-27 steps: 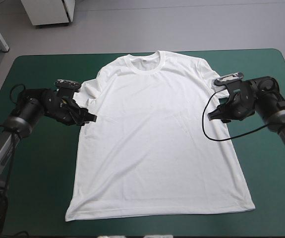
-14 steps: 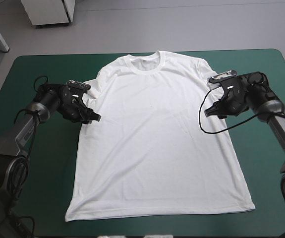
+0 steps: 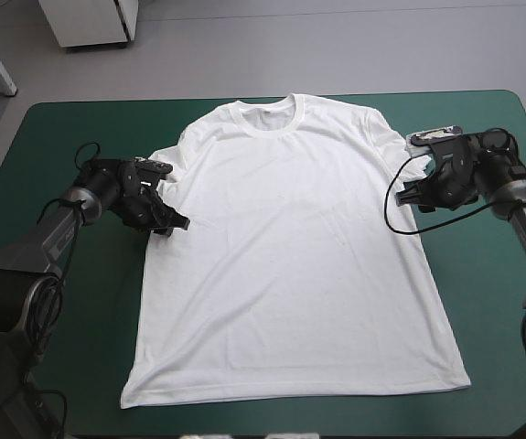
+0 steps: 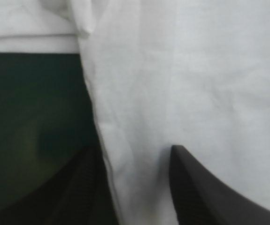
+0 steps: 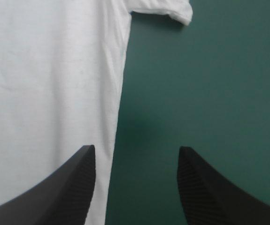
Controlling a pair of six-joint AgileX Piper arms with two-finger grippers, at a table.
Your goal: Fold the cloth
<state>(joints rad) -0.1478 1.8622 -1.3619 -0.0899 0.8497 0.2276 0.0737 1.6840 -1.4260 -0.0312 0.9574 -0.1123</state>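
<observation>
The white T-shirt (image 3: 290, 256) lies spread flat in the middle of the table, collar toward the far edge. My left gripper (image 3: 178, 223) sits low at the shirt's left side edge, just below the left sleeve. In the left wrist view this gripper (image 4: 132, 148) is open, and the T-shirt's (image 4: 181, 75) side edge runs between its fingers. My right gripper (image 3: 407, 194) is at the shirt's right side edge below the right sleeve. It (image 5: 137, 148) is open too. The T-shirt's (image 5: 45, 84) edge lies just inside one finger (image 5: 73, 187), with teal-green cover under the other.
The teal-green cover (image 3: 61, 347) runs wide on both sides of the shirt and in a narrow strip along the near edge. The right sleeve hem (image 5: 172, 11) lies ahead of my right gripper.
My right gripper has shifted slightly outward at the shirt's right side edge. My left gripper has crept slightly farther in at the left edge. The shirt has not moved.
</observation>
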